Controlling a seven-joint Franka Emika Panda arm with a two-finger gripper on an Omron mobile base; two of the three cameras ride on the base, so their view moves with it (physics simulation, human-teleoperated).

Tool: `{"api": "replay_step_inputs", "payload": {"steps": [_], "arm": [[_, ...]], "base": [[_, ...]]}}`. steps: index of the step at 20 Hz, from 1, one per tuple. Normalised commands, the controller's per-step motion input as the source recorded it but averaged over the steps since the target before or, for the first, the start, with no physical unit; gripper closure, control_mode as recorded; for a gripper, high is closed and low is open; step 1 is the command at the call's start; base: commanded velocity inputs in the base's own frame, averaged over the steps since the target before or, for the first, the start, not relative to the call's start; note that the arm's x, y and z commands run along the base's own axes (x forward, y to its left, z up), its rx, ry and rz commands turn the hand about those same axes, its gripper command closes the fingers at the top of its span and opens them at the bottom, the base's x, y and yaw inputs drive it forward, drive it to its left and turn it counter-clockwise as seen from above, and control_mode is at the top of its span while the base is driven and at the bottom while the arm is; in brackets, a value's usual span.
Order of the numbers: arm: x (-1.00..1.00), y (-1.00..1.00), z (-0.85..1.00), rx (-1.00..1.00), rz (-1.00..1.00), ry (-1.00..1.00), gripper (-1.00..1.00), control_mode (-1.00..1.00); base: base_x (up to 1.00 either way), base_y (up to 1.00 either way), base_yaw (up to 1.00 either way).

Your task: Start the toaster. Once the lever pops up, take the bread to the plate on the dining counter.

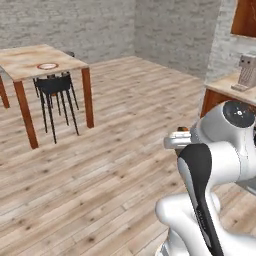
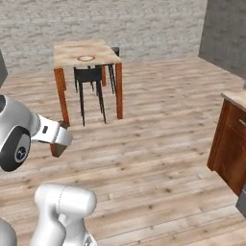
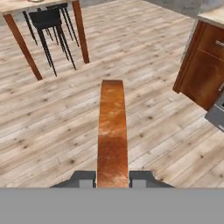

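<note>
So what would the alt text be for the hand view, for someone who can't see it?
The gripper is shut on the bread, a brown-crusted slice seen edge-on above a wooden floor. Ahead at upper left stands the dining counter with a black stool under it; a reddish-brown cabinet is at right.

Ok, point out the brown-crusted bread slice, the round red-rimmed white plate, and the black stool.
brown-crusted bread slice point(image 3: 112, 131), hand view, its crust edge between the gripper's fingers.
round red-rimmed white plate point(image 2: 85, 58), right base view, its centre.
black stool point(image 1: 52, 85), left base view, its seat.
</note>
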Motion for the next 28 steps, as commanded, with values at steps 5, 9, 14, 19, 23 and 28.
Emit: {"api": "replay_step_inputs", "payload": {"steps": [5, 9, 14, 19, 23, 28], "arm": [[0.00, 0.00, 0.00, 0.00, 0.00, 0.00, 1.00, 1.00], [0.00, 0.00, 0.00, 0.00, 0.00, 0.00, 1.00, 1.00], [0.00, 0.00, 0.00, 0.00, 0.00, 0.00, 1.00, 1.00], [0.00, 0.00, 0.00, 0.00, 0.00, 0.00, 1.00, 1.00], [0.00, 0.00, 0.00, 0.00, 0.00, 0.00, 1.00, 1.00], [0.00, 0.00, 0.00, 0.00, 0.00, 0.00, 1.00, 1.00]], "base": [[0.39, -0.11, 0.55], [0.89, -0.16, 0.45], [1.00, -0.31, 0.44], [1.00, -0.55, 0.32], [0.99, -0.62, 0.17], [1.00, -0.59, 0.08]]}}
